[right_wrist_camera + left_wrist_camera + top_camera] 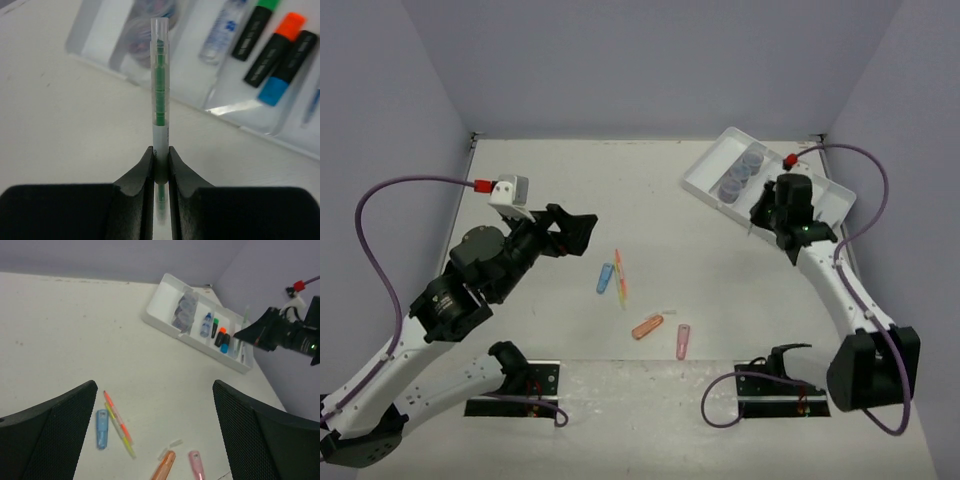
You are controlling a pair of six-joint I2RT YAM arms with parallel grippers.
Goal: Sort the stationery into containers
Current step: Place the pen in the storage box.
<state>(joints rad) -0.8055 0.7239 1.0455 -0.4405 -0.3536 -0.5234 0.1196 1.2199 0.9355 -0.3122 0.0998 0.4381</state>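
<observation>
My right gripper [160, 152] is shut on a thin clear pen with a green core [160, 95], held just in front of the white divided tray [95, 42]. The tray holds the grey-blue pots [740, 172] and black highlighters [280, 42] capped green, orange and blue. My left gripper [154, 390] hangs open and empty above the loose stationery. Below it lie a blue capsule [101, 428], a thin orange pen [116, 415], a thin yellow pen [121, 436], an orange capsule [164, 466] and a pink capsule [196, 463].
The tray [712, 158] sits at the table's far right corner, close to the purple walls. A small clear bottle with blue print [222, 30] lies in a middle compartment. Two tiny clear caps [175, 443] rest beside the orange capsule.
</observation>
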